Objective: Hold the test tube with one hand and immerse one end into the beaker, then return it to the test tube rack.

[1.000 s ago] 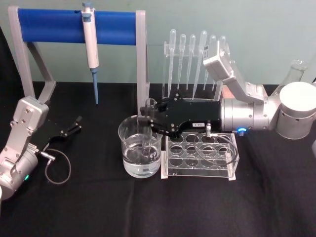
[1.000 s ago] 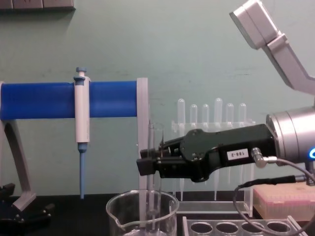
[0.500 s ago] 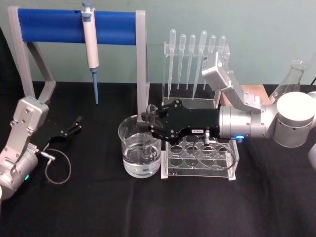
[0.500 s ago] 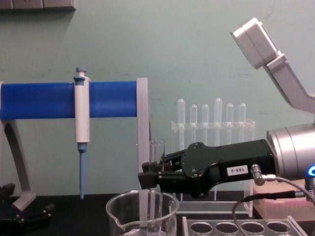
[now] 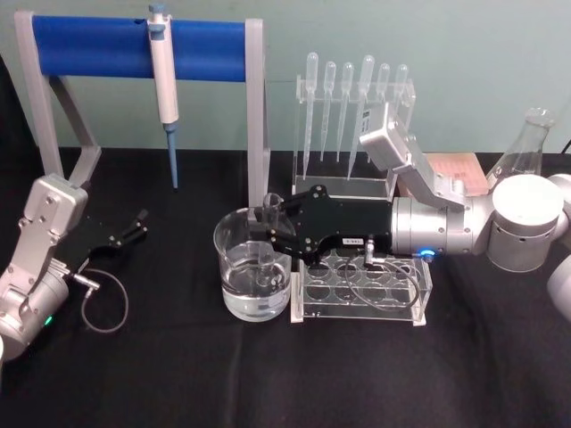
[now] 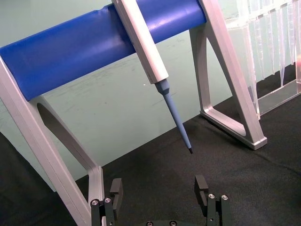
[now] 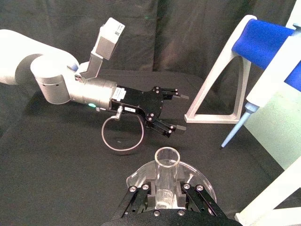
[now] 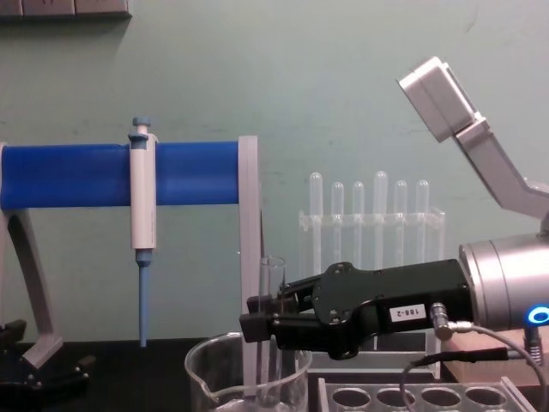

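My right gripper (image 5: 268, 228) is shut on the test tube (image 5: 270, 207), a clear glass tube held upright over the beaker (image 5: 232, 267). The tube's lower end reaches down inside the beaker, which holds clear liquid. From the chest, the tube (image 8: 275, 276) rises above the black right gripper (image 8: 259, 323), and the beaker (image 8: 214, 371) sits just below. The right wrist view looks down the open rim of the tube (image 7: 167, 162) between the fingers. My left gripper (image 5: 134, 228) rests open on the black table at the far left, apart from everything.
A rack with round holes (image 5: 361, 287) stands right beside the beaker, under my right arm. Behind it are plastic pipettes in a clear stand (image 5: 352, 107). A white and blue pipettor (image 5: 163, 80) hangs from a blue bar (image 5: 98, 46). A flask (image 5: 526, 143) stands at the back right.
My right gripper has come down with the test tube, so the tube sits lower in the beaker. The left arm has not moved.
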{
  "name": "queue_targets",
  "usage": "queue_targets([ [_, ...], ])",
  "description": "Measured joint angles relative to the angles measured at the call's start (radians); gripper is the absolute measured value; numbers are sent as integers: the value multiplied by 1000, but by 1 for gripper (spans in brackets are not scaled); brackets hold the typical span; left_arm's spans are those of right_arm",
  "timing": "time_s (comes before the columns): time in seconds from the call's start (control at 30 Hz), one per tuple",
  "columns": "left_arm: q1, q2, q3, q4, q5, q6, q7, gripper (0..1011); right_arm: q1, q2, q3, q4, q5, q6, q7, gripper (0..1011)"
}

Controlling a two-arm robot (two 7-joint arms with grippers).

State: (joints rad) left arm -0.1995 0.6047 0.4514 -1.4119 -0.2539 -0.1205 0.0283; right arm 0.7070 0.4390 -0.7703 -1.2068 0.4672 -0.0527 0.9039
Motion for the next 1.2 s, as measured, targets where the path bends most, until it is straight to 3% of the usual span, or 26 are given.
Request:
queue_targets([
  [0.5,0,0,0,0,0,0,0,1000,4,-22,4,26,-19,-2,1,226],
  [1.2,0,0,0,0,0,0,0,1000,4,-20,4,26,-18,-1,3,226],
])
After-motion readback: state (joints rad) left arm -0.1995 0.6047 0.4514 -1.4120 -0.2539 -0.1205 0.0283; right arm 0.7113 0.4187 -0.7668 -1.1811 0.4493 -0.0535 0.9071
